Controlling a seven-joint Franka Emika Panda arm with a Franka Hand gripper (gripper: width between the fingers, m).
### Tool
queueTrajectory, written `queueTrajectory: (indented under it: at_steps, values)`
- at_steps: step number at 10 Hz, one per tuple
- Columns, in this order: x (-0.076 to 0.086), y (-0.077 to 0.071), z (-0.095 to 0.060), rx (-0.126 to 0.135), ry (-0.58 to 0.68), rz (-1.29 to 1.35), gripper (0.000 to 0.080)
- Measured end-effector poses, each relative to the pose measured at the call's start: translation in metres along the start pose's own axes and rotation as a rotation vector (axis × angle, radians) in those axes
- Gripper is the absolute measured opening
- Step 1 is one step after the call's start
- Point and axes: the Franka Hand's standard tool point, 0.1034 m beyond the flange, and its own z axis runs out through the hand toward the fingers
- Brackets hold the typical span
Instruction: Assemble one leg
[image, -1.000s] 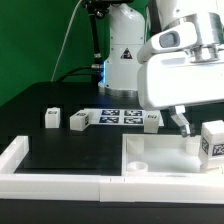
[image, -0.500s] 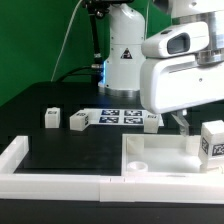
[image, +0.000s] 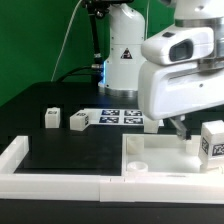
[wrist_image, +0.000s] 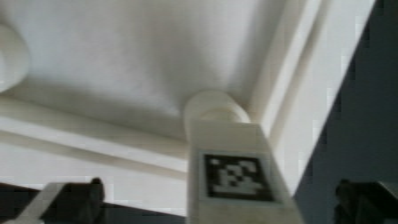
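In the wrist view a white leg (wrist_image: 231, 165) with a black-and-white tag lies between my gripper's (wrist_image: 217, 208) two dark fingertips (wrist_image: 71, 203), which stand wide apart and clear of it. It rests on the large white panel (wrist_image: 125, 70). In the exterior view my gripper (image: 180, 128) hangs open over the panel's (image: 160, 152) right part, just beside this leg. This tagged leg (image: 213, 140) stands at the exterior view's right edge. Two more legs (image: 52, 117) (image: 79, 120) stand at the left.
The marker board (image: 118, 116) lies at the back middle, with another leg (image: 150, 121) at its right end, partly behind the arm. A white raised rim (image: 40, 165) borders the table's front and left. The robot base (image: 122, 50) stands behind.
The arm has come down a little over the panel's right part. The legs and the panel have not moved.
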Motion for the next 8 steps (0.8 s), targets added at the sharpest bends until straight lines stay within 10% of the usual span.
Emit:
queueTrajectory:
  at_steps: [4, 8]
  values:
    - [0.004, 0.003, 0.002, -0.006, 0.006, 0.050, 0.0649]
    - [0.007, -0.012, 0.006, -0.006, 0.009, 0.054, 0.0291]
